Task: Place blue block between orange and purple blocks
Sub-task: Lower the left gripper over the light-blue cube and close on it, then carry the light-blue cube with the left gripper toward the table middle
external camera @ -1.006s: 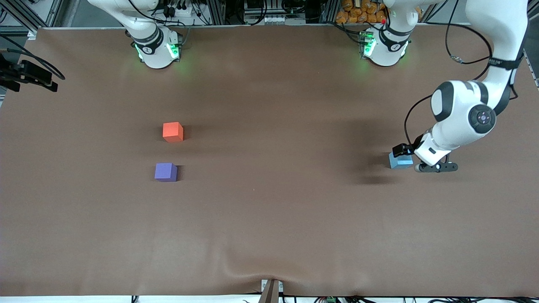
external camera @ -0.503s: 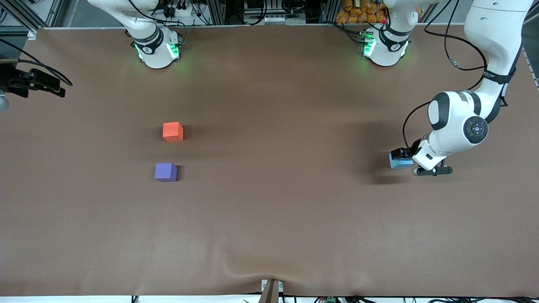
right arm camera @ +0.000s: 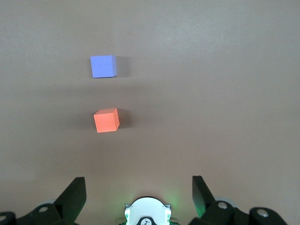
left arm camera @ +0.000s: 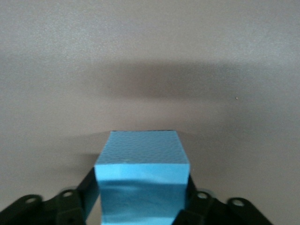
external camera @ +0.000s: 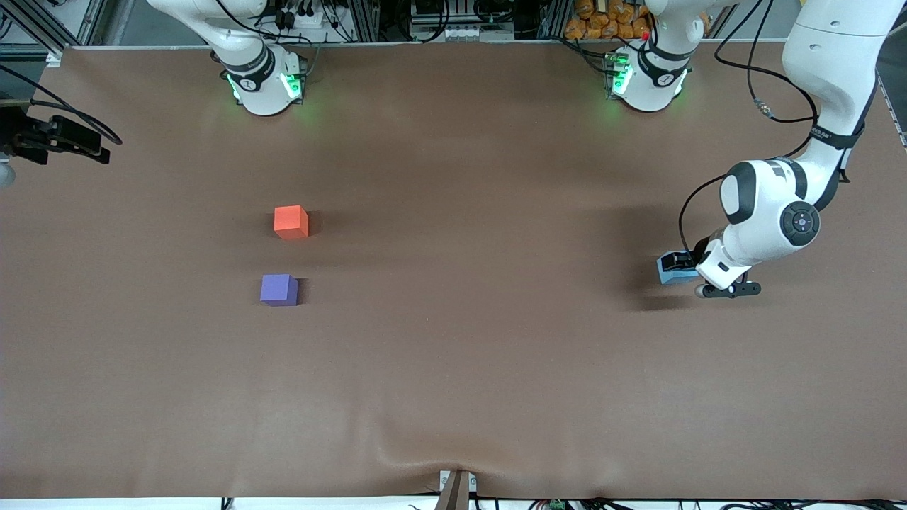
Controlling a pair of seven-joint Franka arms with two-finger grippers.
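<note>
The blue block (external camera: pixel 668 273) sits toward the left arm's end of the table. My left gripper (external camera: pixel 682 265) is down on it. In the left wrist view the block (left arm camera: pixel 142 161) fills the gap between the black fingers (left arm camera: pixel 89 187), which are at its two sides; the left gripper (left arm camera: pixel 140 192) is closing on it. The orange block (external camera: pixel 290 222) and the purple block (external camera: pixel 278 290) lie toward the right arm's end, the purple one nearer the front camera, a block-wide gap between them. They also show in the right wrist view: orange (right arm camera: pixel 106 120), purple (right arm camera: pixel 103 66). My right gripper (right arm camera: pixel 137 182) is open and empty, high over the table's end.
The brown table cover (external camera: pixel 453 354) has a wrinkle at its near edge (external camera: pixel 425 453). The two arm bases (external camera: pixel 263 81) (external camera: pixel 646 78) stand along the table's back edge. A black part of the right arm's hand (external camera: pixel 60 136) shows at the table's end.
The left arm's elbow has drawn in toward the blue block and the hand has settled on it. The right arm's black hand shifted slightly at the table's end.
</note>
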